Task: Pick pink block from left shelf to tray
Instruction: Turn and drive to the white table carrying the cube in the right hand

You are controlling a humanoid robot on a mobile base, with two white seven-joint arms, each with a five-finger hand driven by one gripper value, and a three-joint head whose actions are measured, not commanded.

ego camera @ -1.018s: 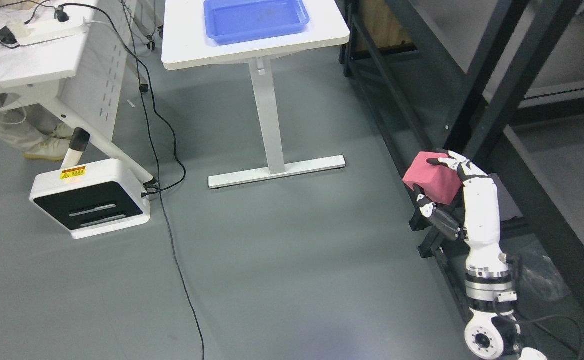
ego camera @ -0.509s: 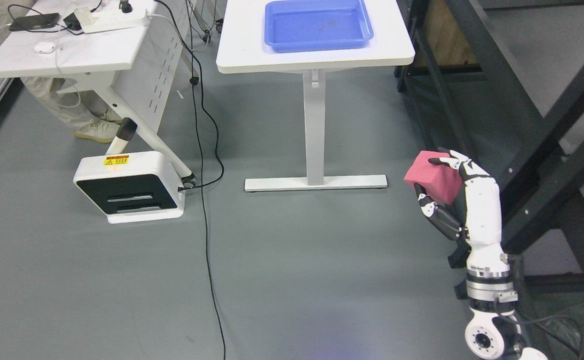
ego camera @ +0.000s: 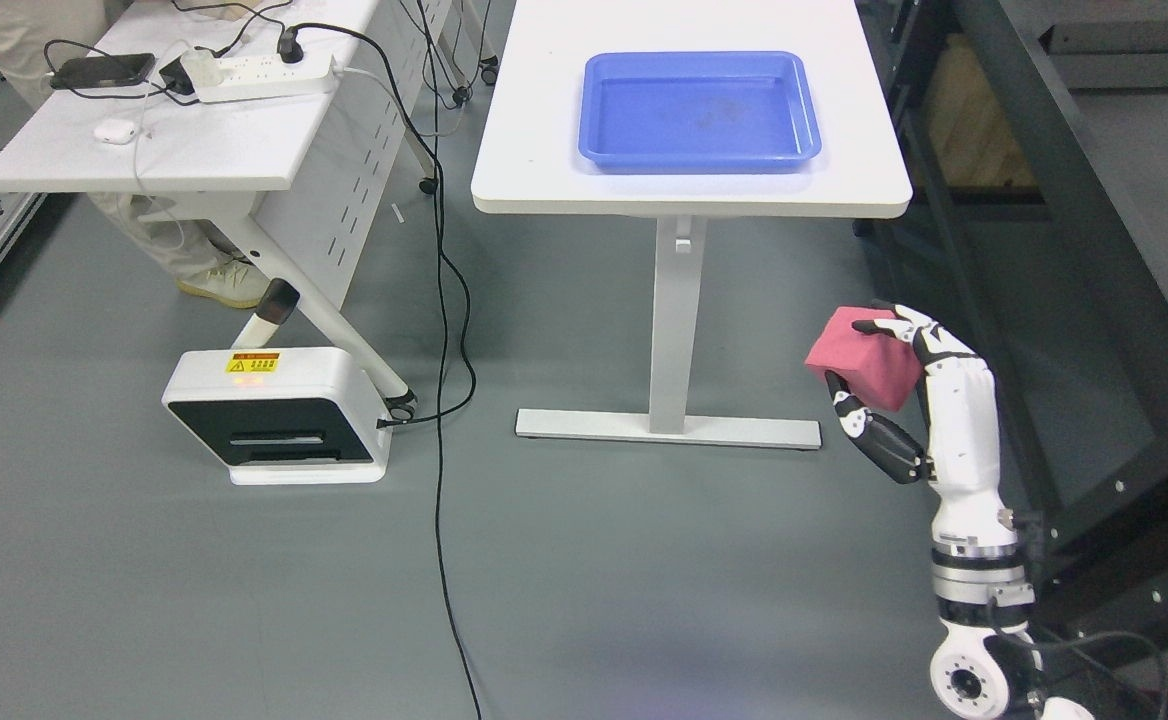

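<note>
My right hand (ego camera: 862, 355) comes up from the lower right and is shut on the pink block (ego camera: 859, 358), thumb under it and fingers over its top. It holds the block in the air above the grey floor, beside the dark shelf frame (ego camera: 1054, 250). The blue tray (ego camera: 700, 111) lies empty on the white table (ego camera: 534, 160) at the top middle, well up and to the left of the block. My left arm does not show.
The white table's foot (ego camera: 668, 428) rests on the floor just left of my hand. A white floor unit (ego camera: 279, 415) and a black cable (ego camera: 441, 420) lie to the left. A second desk (ego camera: 154, 150) carries a power strip and phone; a person's legs stand behind it.
The whole picture has shifted, so the camera has turned: the table and tray now sit lower and more to the right. My right hand still holds the pink block in the same pose.
</note>
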